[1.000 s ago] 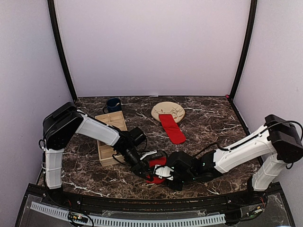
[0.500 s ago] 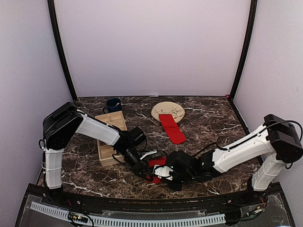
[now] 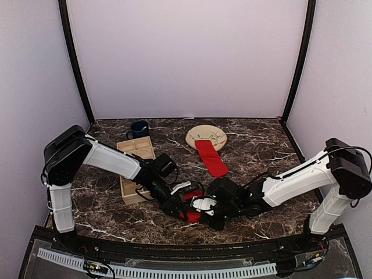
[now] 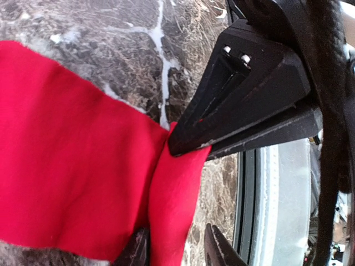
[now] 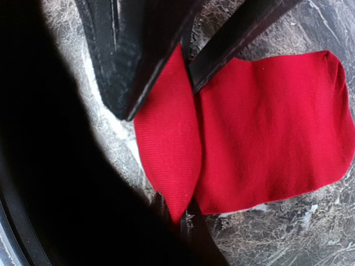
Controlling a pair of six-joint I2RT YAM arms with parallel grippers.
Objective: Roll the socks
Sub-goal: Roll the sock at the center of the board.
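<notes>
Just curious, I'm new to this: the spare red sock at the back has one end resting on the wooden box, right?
Not quite: the spare red sock has one end resting on the round beige plate, as the top view shows.

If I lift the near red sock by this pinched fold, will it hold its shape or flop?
Likely floppy: the near sock buckles into a ridge where the right gripper pinches it. It looks thin, so probably light, and should drape when lifted. Pushed, the knit may bunch on the marble table rather than slide.
</notes>
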